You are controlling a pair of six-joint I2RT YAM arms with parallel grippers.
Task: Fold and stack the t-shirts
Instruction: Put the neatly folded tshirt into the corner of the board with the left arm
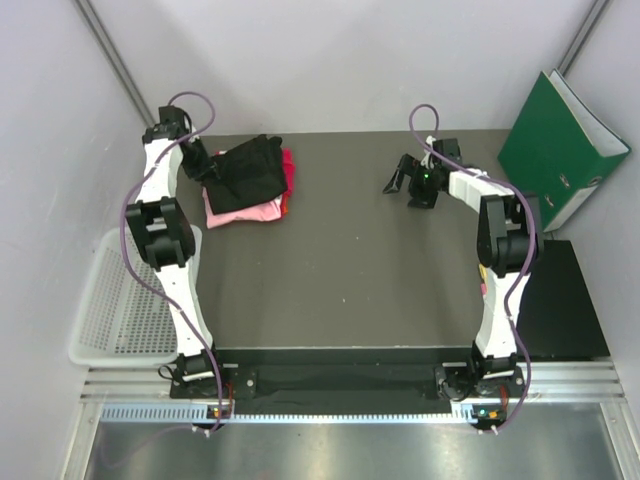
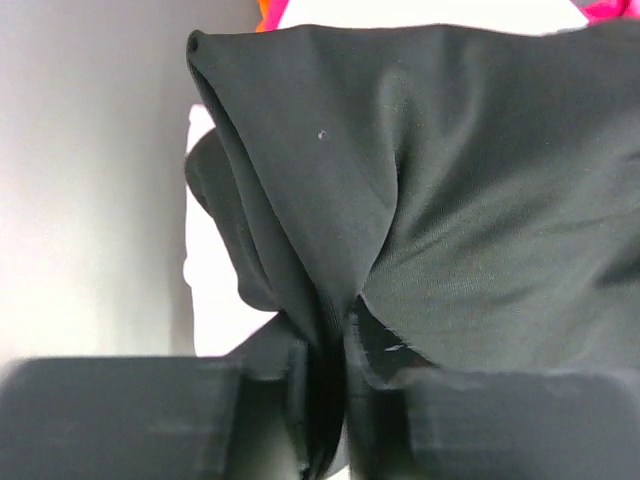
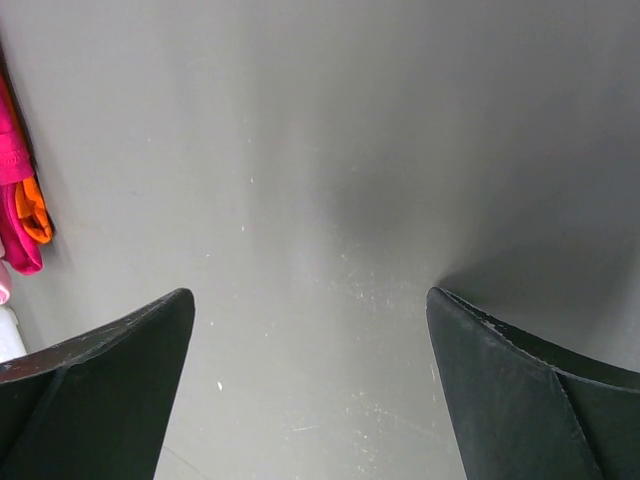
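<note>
Grey tabletop (image 1: 350, 260), pale walls (image 1: 350, 60); left claw (image 2: 325, 390) pinches black t-shirt (image 2: 450, 200); right claw (image 3: 308, 300) agape.

A crumpled black cloth t-shirt (image 1: 245, 172) lies atop a light pink t-shirt (image 1: 247, 212) and a darker pink-red t-shirt (image 1: 288, 172), one fold pinched in the left pincer (image 1: 204, 165).

Top view: fixed high behind the arm bases (image 1: 195, 375), looking down on the whole table (image 1: 350, 260). Left wrist view: very close on the black shirt (image 2: 450, 200). Right wrist view: low over the table, with the shirt pile (image 3: 12, 170) at its left edge; the pile shows in all three views
</note>
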